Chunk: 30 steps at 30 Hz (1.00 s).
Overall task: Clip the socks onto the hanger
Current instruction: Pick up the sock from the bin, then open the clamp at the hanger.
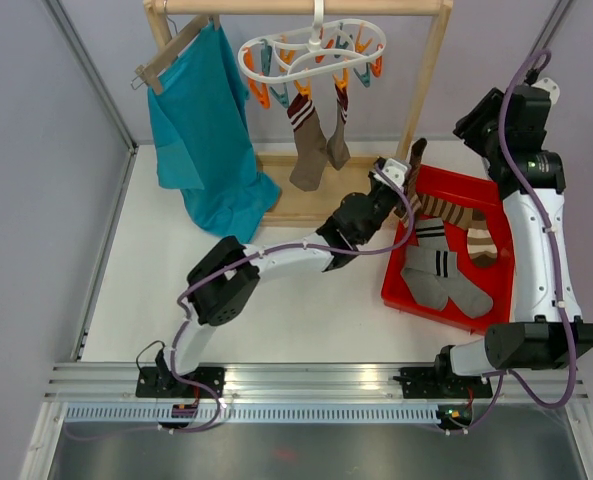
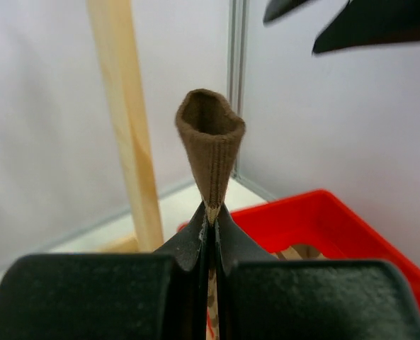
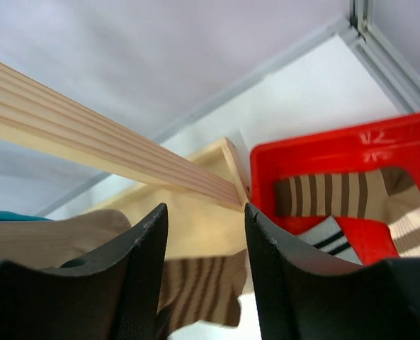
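Left wrist view: the left gripper (image 2: 211, 216) clamps a dark brown sock (image 2: 210, 138) by its cuff above the red plastic tray (image 2: 323, 212); the right gripper (image 3: 204, 212) stands parted, empty. Pick-up looks done; next the cuff must reach a free clip on the white looped plastic hanger (image 1: 311, 50).

Pretty clearly a robotics lab cell, not anyone's laundry room. Plain grey panel walls (image 1: 36, 150) in metal framing box in a white worktop (image 1: 306, 300). The left arm (image 1: 276, 258) and right arm (image 1: 536, 250) are bolted to an aluminium rail (image 1: 316, 380), purple cables (image 1: 521, 85) loop everywhere, and there's a little wooden rack (image 1: 428, 90).
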### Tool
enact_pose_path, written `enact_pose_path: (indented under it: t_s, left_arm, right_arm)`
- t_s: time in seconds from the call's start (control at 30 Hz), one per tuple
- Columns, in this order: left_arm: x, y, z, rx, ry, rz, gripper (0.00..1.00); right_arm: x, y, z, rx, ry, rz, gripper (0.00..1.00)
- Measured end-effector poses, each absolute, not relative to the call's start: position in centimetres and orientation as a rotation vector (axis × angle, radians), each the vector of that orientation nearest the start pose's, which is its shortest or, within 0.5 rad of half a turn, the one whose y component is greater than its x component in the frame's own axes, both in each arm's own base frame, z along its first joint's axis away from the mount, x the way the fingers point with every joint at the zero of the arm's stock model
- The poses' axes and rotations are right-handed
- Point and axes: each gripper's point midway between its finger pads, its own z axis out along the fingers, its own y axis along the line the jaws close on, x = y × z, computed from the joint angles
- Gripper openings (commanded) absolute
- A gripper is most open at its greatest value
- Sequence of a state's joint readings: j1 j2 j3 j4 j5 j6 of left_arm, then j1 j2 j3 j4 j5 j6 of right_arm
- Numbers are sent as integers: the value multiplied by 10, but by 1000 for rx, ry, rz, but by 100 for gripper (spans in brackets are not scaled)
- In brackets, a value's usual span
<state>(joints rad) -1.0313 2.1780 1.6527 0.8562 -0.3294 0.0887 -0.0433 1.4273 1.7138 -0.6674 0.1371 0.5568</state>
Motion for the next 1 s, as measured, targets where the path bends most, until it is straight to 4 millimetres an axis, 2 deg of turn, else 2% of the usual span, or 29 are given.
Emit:
enact_pose_path:
  t_s: [0.07,0.23,0.37,0.43,0.53,0.67,0.73,0.87,1.0]
  left_arm:
    - [380,-513,327,412,1175,-607,2]
    - [358,-463,408,390,1075,-604,2]
    - [343,-428,440,376,1046,-597,2]
    - [338,-412,446,373,1047,-588,2]
    - [334,-395,441,386,1072,-567,2]
    - [329,-383,428,416,1112,-540,2]
    - [326,-377,421,434,1137,-529,2]
    - [318,-364,415,447,1160,-519,2]
    - [313,-351,410,449,1172,-509,2]
  right_arm:
    - [419,-21,394,647,1799,212,55]
    - [416,-14,420,579,1757,245,55]
    - [414,-1,432,478,1748,298,56]
    - [413,10,440,415,1734,332,56]
    - [413,39,451,299,1714,382,56]
    - [409,107,459,96,1701,473,55]
    - [410,129,462,27,1681,504,56]
    - [424,141,465,-24,1630,497,56]
    - [450,148,452,-57,1628,473,57]
